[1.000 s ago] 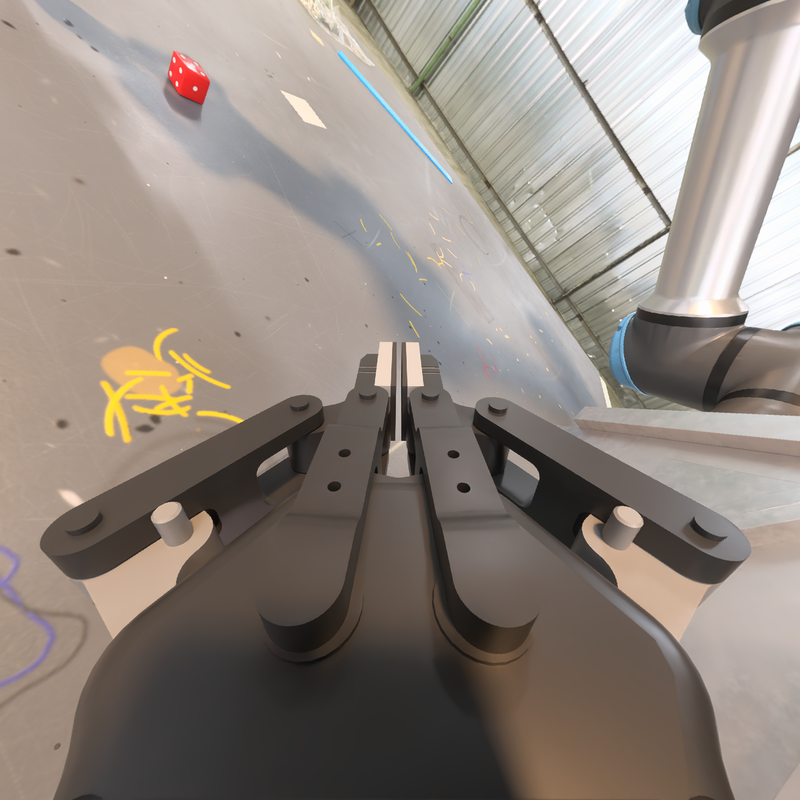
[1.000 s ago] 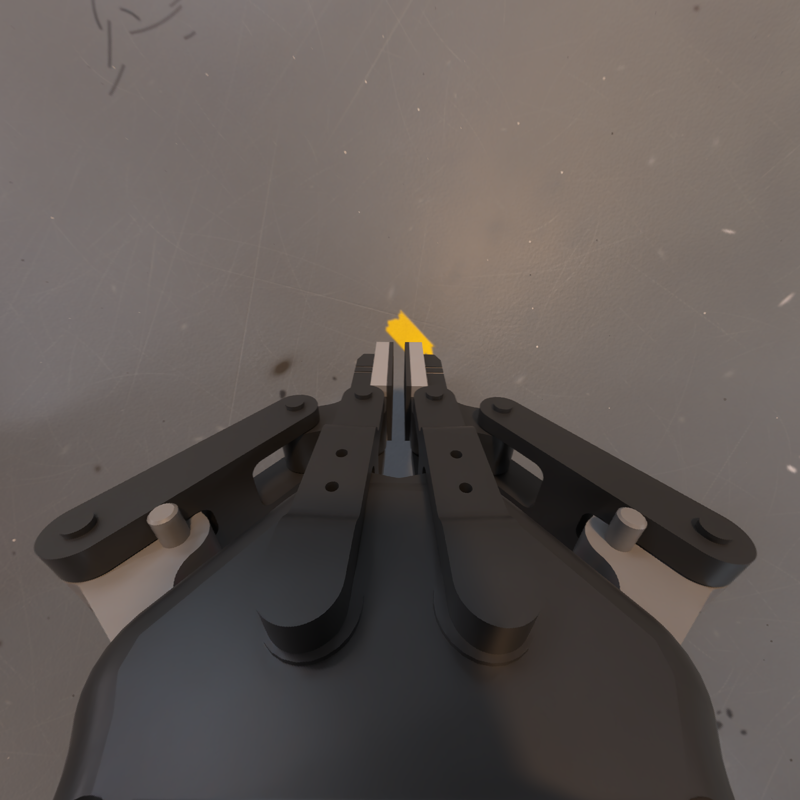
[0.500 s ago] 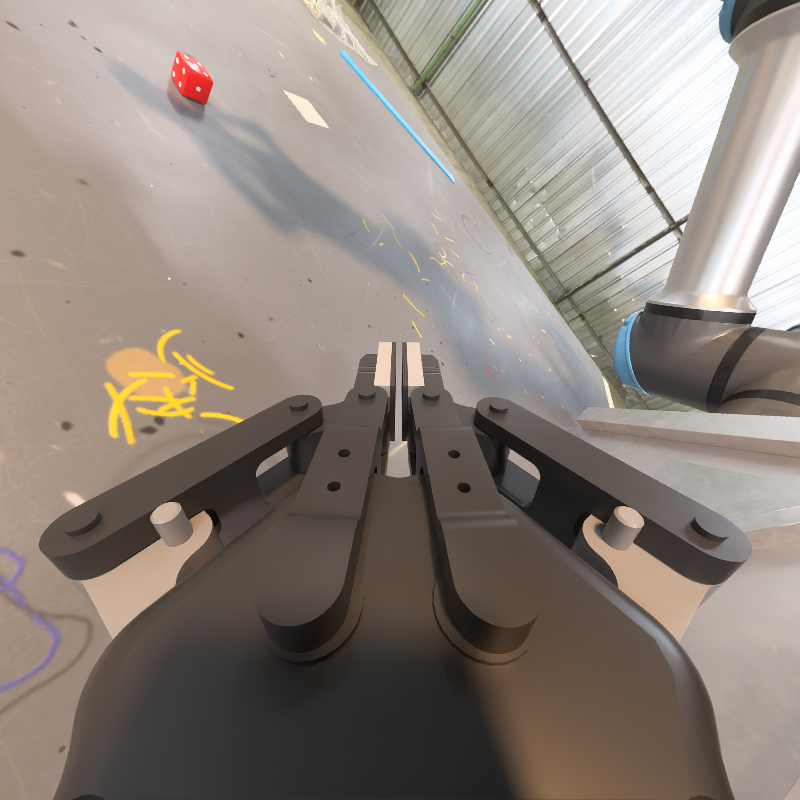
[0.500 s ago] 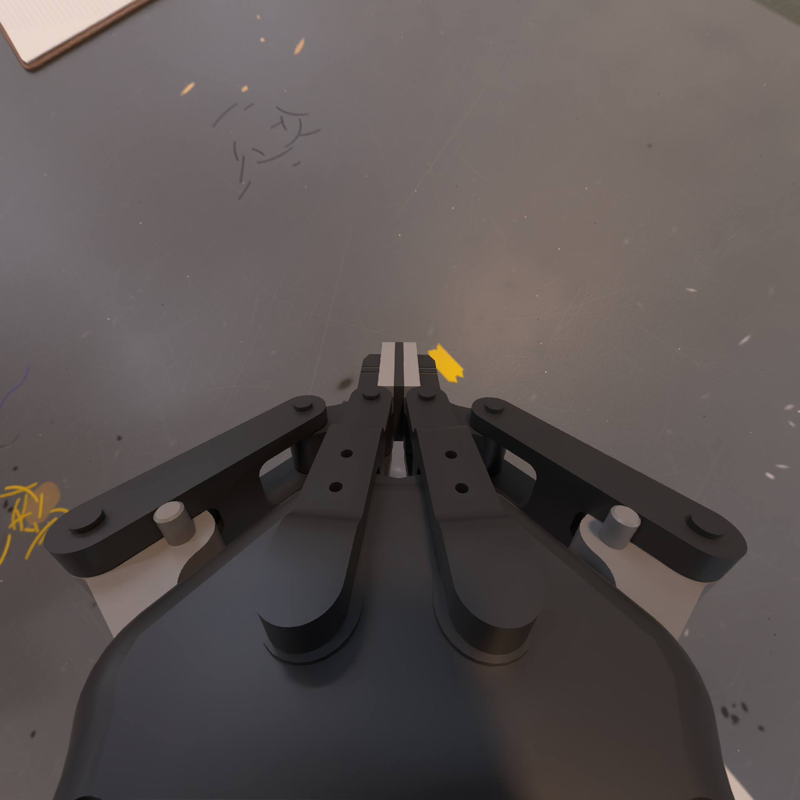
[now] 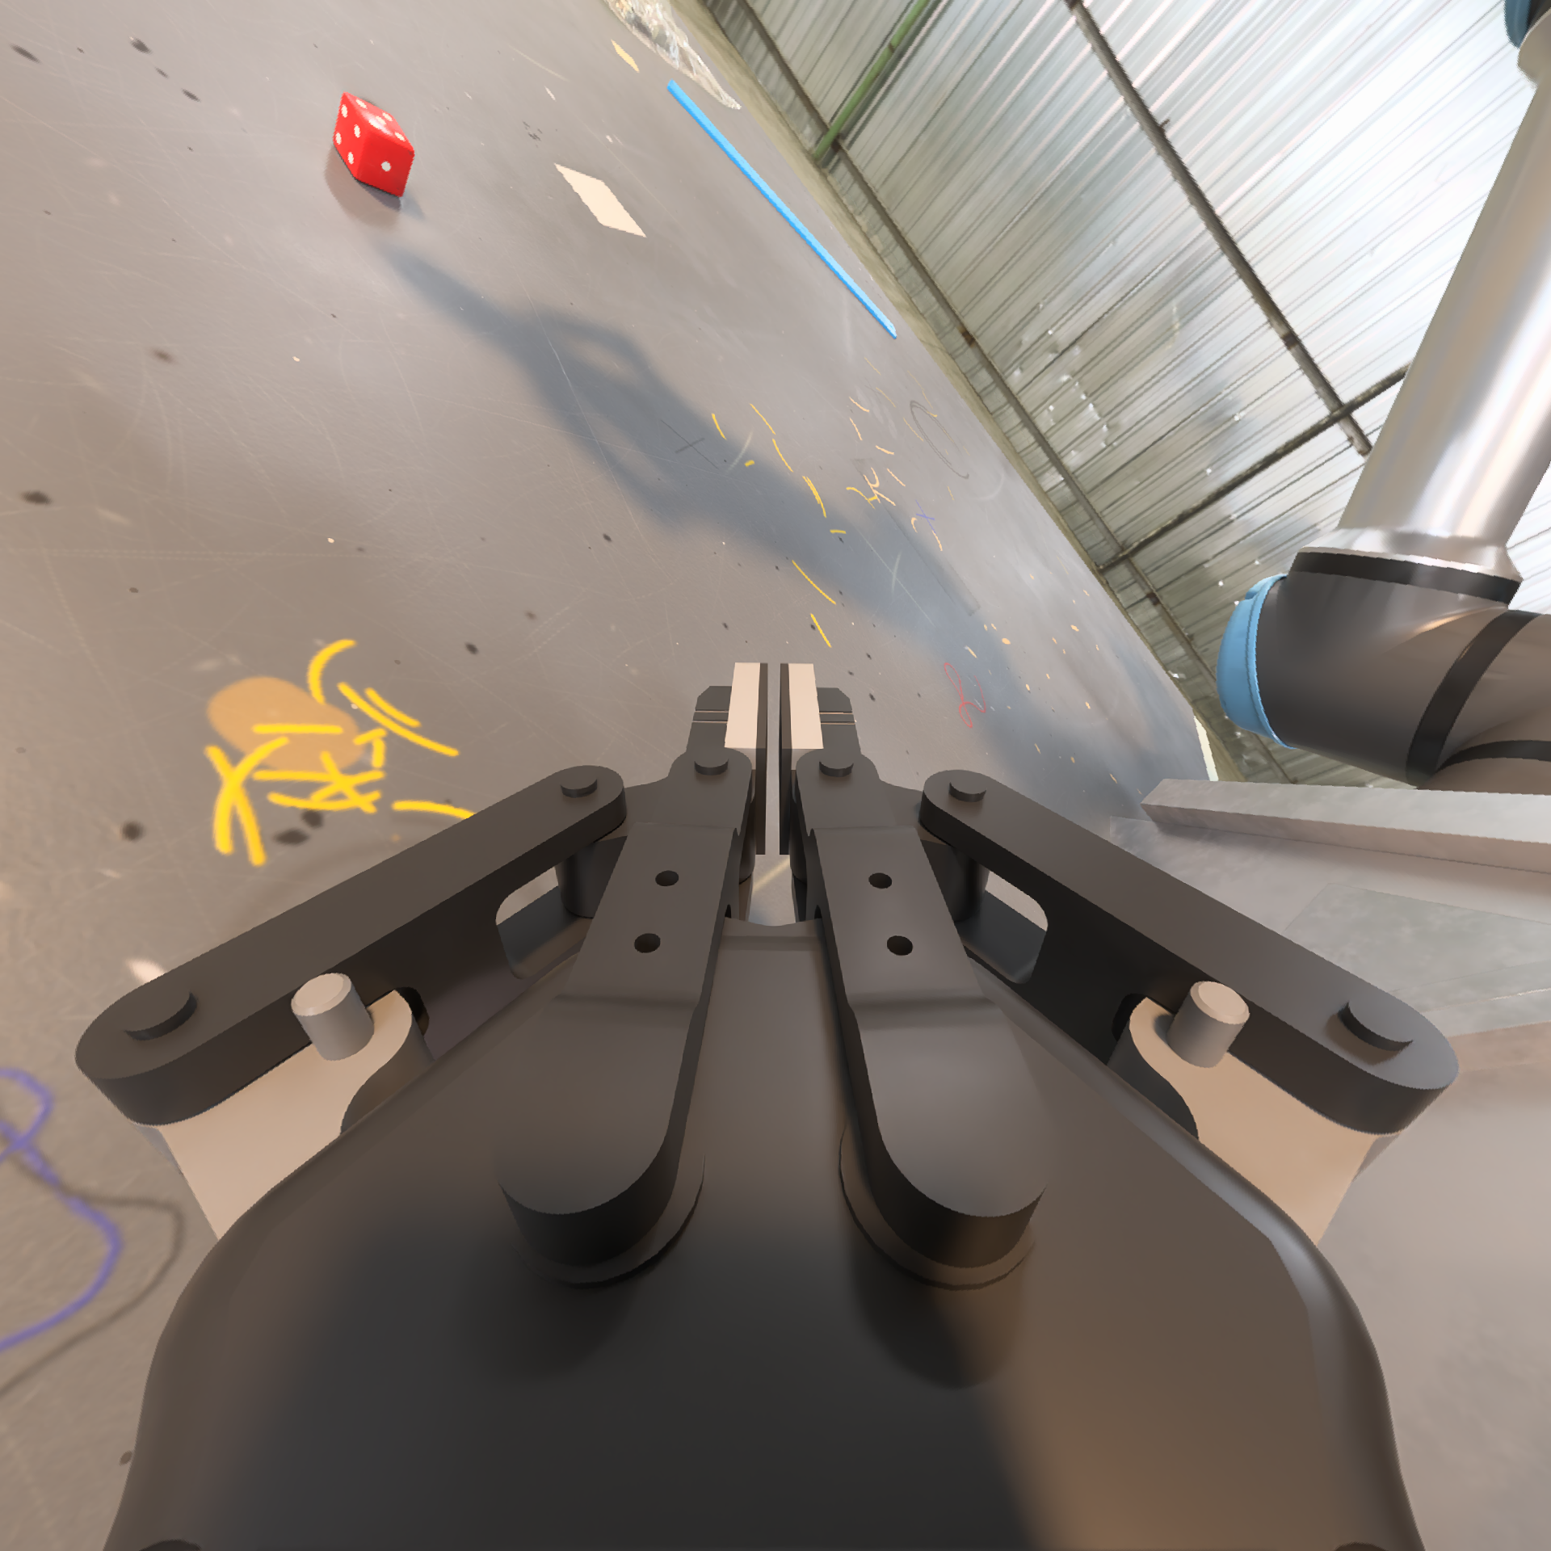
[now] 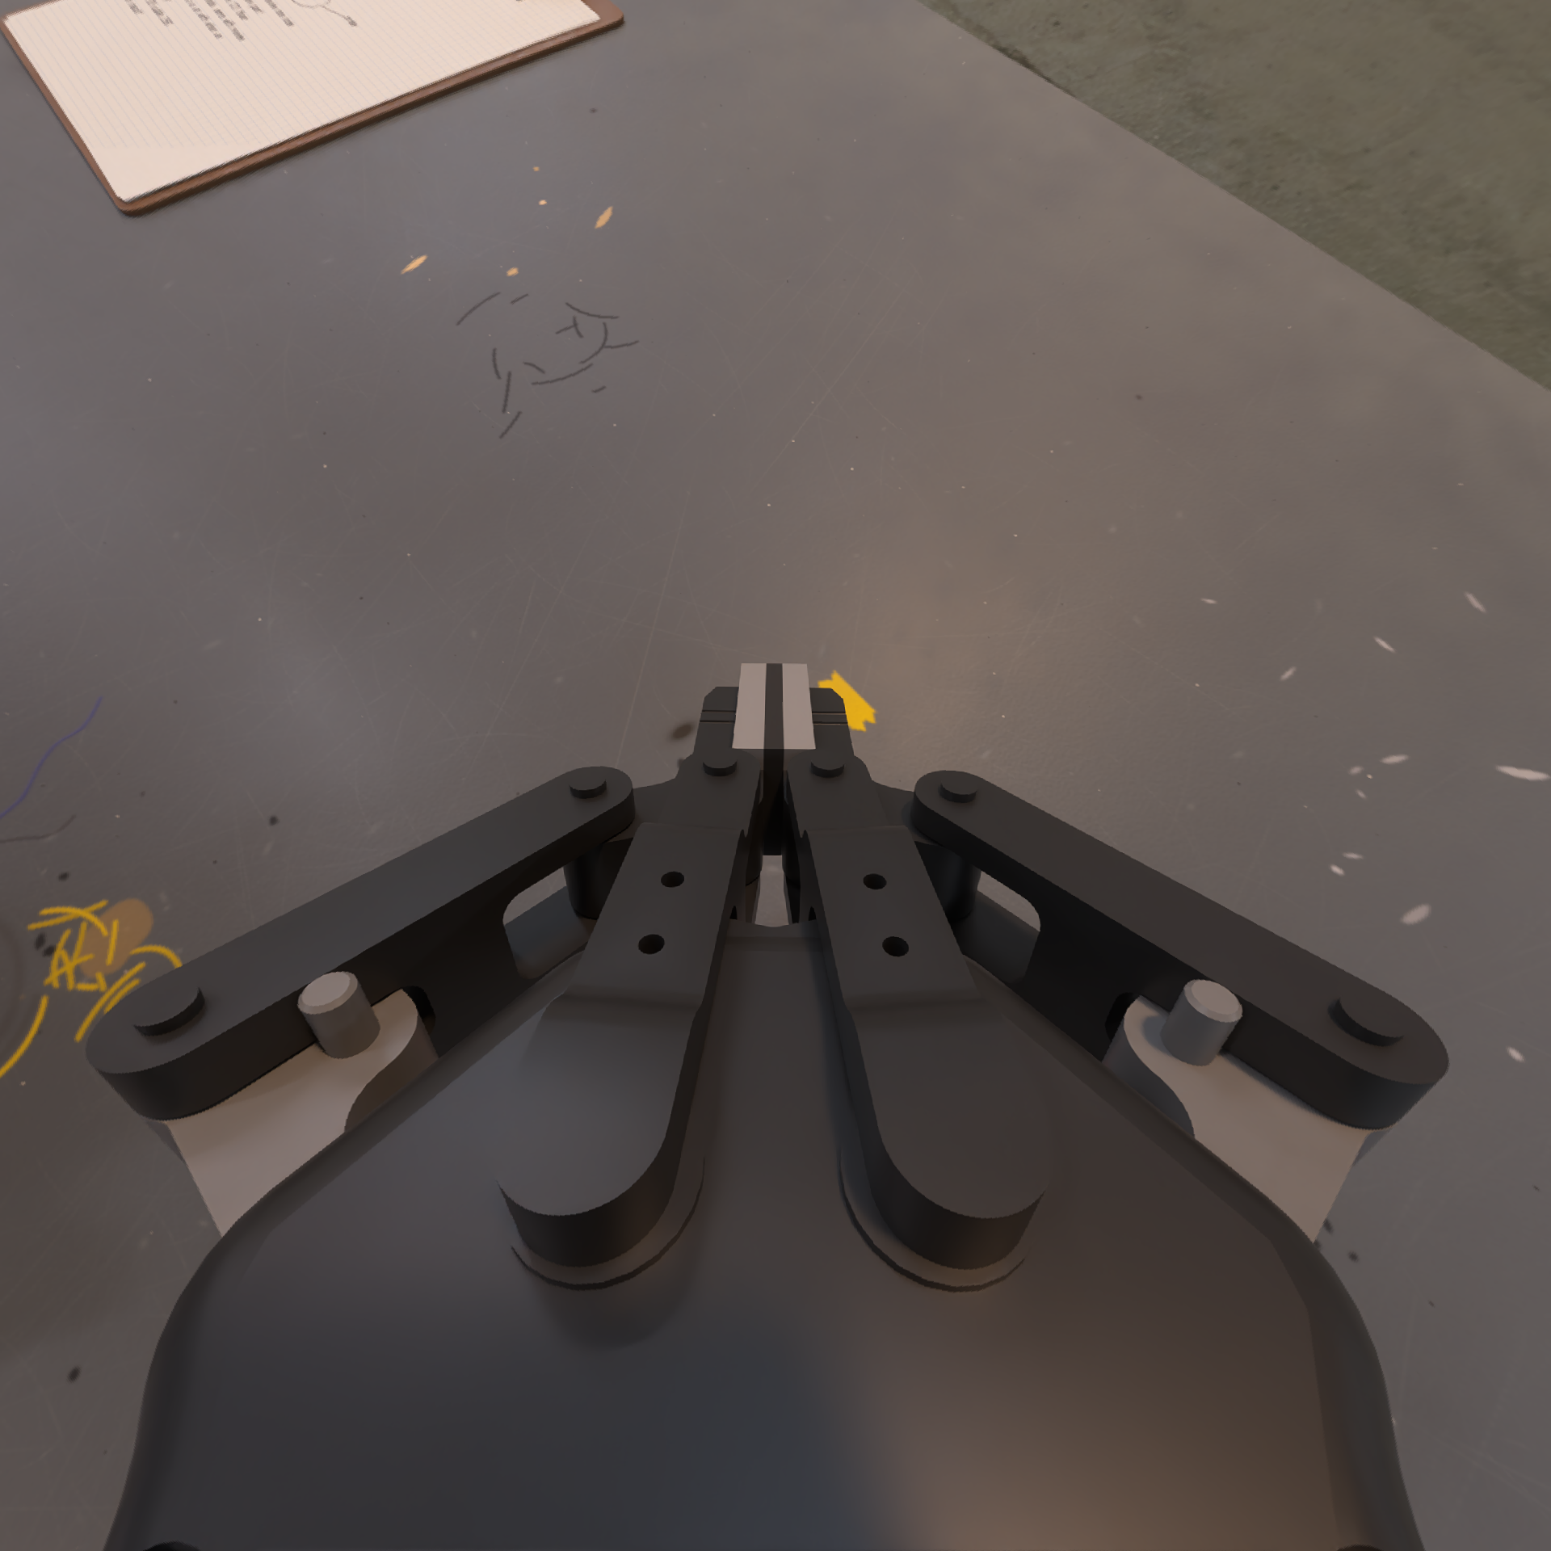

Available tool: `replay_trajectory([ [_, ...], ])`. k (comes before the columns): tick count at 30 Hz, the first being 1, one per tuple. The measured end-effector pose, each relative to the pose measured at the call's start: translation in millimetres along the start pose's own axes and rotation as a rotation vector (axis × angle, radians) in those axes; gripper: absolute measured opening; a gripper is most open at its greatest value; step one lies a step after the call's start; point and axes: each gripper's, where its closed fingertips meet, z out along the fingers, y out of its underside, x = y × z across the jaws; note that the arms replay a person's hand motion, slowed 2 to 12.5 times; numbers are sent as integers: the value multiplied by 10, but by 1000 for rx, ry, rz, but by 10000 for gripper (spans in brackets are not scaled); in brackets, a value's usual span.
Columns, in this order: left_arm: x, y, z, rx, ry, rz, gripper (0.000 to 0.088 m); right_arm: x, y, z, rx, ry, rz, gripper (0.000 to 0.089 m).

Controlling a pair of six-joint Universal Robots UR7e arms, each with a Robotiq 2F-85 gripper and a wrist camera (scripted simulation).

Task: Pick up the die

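Note:
A red die (image 5: 373, 144) with white pips sits on the grey table (image 5: 252, 420) at the far upper left of the left wrist view, well ahead of my left gripper (image 5: 773, 705), which is shut and empty. My right gripper (image 6: 773, 705) is shut and empty, held above the table beside a small yellow mark (image 6: 852, 701). The die does not show in the right wrist view.
The right arm's silver link and blue-ringed joint (image 5: 1376, 663) stand at the right of the left wrist view. A blue strip (image 5: 780, 210) and a white patch (image 5: 600, 199) lie near the die. A clipboard with paper (image 6: 294, 84) lies far upper left; the table edge (image 6: 1259, 235) runs at upper right.
My right gripper has risen and tilted away from the table, bringing the clipboard and table edge into view. In the left wrist view the right arm has shifted right and its shadow has left the die.

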Motion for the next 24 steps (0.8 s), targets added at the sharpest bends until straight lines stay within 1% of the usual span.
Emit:
replay_trajectory([
  [3, 2, 8, 9, -4, -2, 4, 26, 18, 31, -53, -2, 24, -18, 3],
  [7, 8, 20, 23, -8, -2, 7, 26, 63, 106, -102, -23, 56, -41, 50],
  [15, 20, 42, 53, -15, -4, 11, 25, 197, 338, -135, -107, 98, -68, 151],
  [20, 29, 54, 72, -19, -6, 16, 25, 255, 475, -115, -152, 89, -68, 170],
  [24, 34, 68, 88, -23, -9, 22, 24, 273, 567, -82, -178, 58, -62, 174],
])
